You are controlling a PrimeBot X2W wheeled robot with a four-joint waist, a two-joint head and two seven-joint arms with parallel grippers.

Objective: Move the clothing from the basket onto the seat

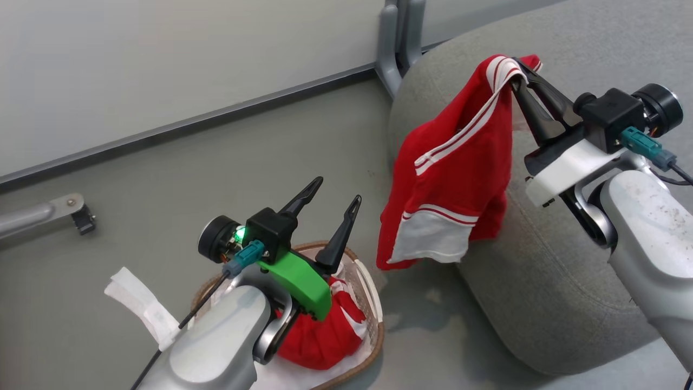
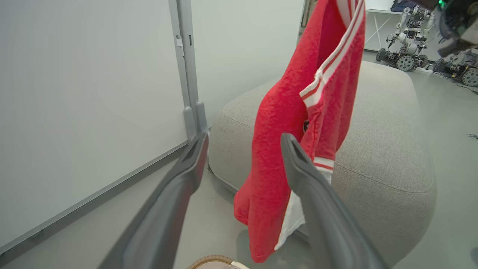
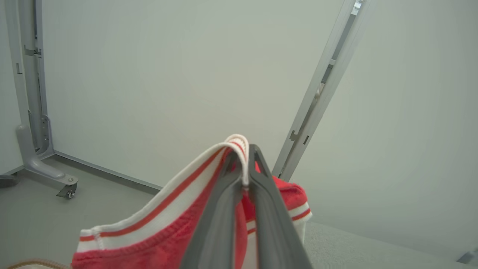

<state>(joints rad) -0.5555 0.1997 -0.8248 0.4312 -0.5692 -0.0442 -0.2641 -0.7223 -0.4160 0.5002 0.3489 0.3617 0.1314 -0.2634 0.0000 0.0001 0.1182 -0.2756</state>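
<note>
Our right claw point(image 1: 517, 78) was pinched shut on the white-striped edge of one bright red soft sports garment with white panels point(image 1: 449, 179). We held it up so that it hung in front of the side of the large rounded light grey woven sofa point(image 1: 568, 260); we could not tell whether they touched. Our left claw point(image 1: 338, 190) stood wide open and empty above the small oval white perforated basket with a brown woven-look rim point(image 1: 380, 333). A second red-and-white garment point(image 1: 319, 338) lay bunched inside that basket on a plain white liner sheet point(image 1: 354, 362).
</note>
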